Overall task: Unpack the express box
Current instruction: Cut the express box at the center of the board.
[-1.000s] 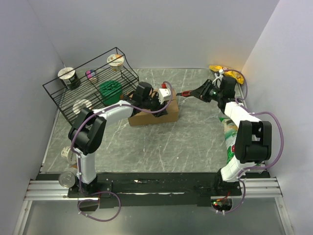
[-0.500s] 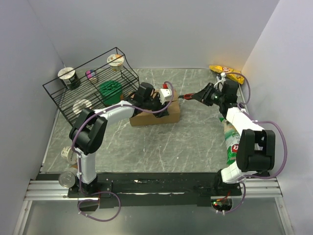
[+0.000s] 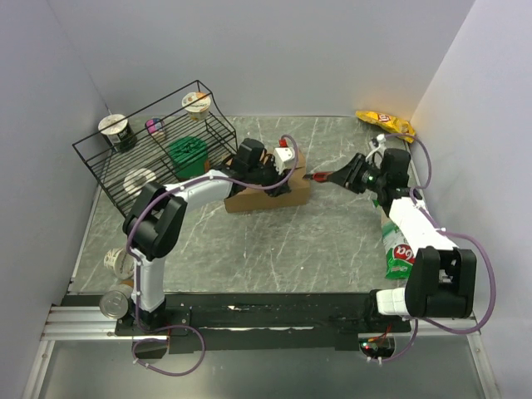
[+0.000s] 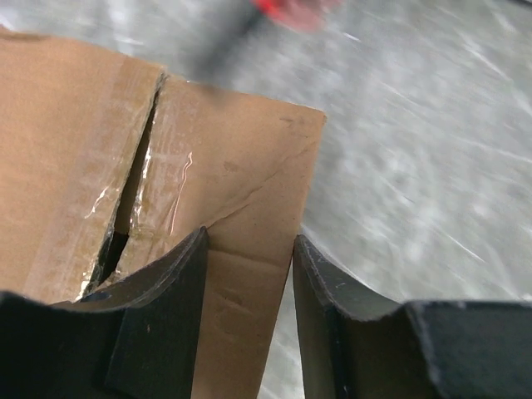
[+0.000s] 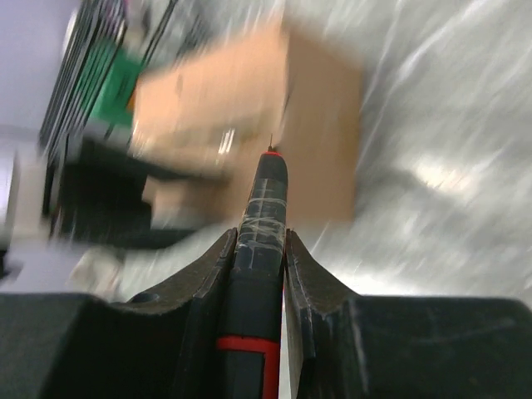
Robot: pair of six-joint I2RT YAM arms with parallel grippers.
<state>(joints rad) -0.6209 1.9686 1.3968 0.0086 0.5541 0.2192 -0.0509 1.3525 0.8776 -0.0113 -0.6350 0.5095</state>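
Note:
The express box (image 3: 264,193), a brown carton, lies mid-table; its taped centre seam (image 4: 133,179) is slit open. My left gripper (image 3: 288,169) lies low over the box's right end. Its jaws (image 4: 249,241) stand apart above a strip of the top flap, the right finger (image 4: 332,316) along the box's edge with a sliver of table showing beside it. My right gripper (image 3: 356,176) is shut on a black cutter with a red band (image 5: 264,199). The cutter's tip (image 3: 312,176) points at the box's right end (image 5: 249,125), a short gap away.
A black wire rack (image 3: 158,141) with cups and a green lid stands at the back left. A yellow snack bag (image 3: 384,123) lies at the back right, a green bag (image 3: 397,245) under the right arm. A tin (image 3: 114,303) and a cup (image 3: 116,262) sit near the left base.
The box and my left gripper have shifted a little to the right. My right gripper has drawn back towards the near side, keeping the cutter.

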